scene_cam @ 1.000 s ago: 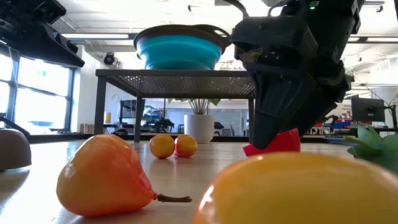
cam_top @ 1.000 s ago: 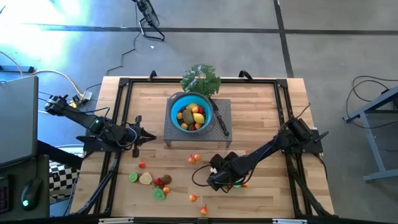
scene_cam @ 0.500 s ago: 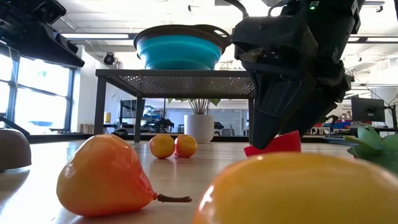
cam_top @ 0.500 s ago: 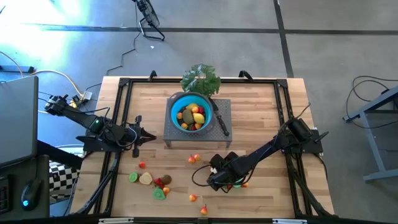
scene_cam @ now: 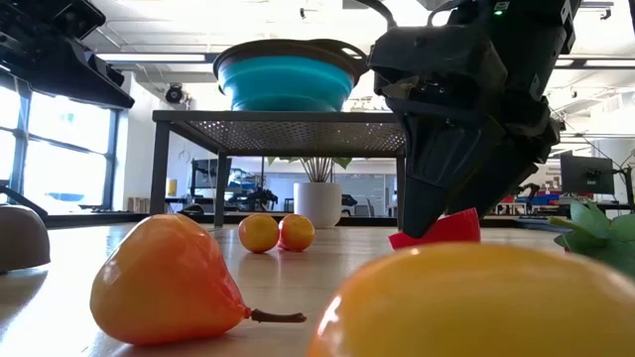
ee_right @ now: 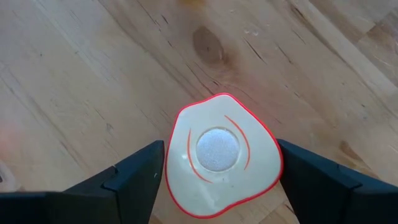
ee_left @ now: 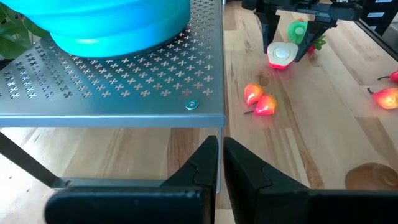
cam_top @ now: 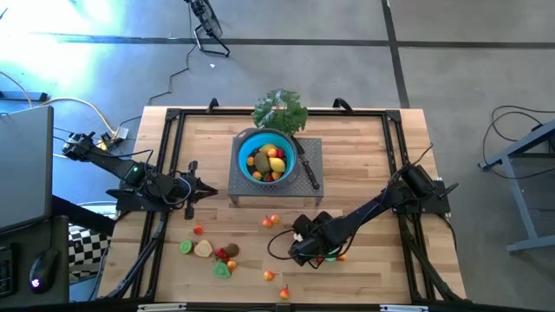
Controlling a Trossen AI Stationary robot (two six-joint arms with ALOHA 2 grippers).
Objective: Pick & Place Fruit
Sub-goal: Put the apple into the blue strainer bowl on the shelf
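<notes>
Pretty clearly a robotics lab in an office-type space: bare grey concrete floor (cam_top: pixel 451 52) with loose black cables (cam_top: pixel 512 130) at the frame's right, big windows (scene_cam: pixel 60 149) and a distant computer monitor (scene_cam: pixel 587 174) behind the wooden butcher-block table (cam_top: pixel 364 156).

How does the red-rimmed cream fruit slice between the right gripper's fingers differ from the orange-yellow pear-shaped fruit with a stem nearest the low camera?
The red-rimmed cream fruit slice is a flat cut half, cream face up with a pale round centre; the pear-shaped fruit is whole and rounded. The slice sits between the right gripper's open fingers; the pear lies alone on its side, with no gripper near. Both rest on the wooden table.
</notes>
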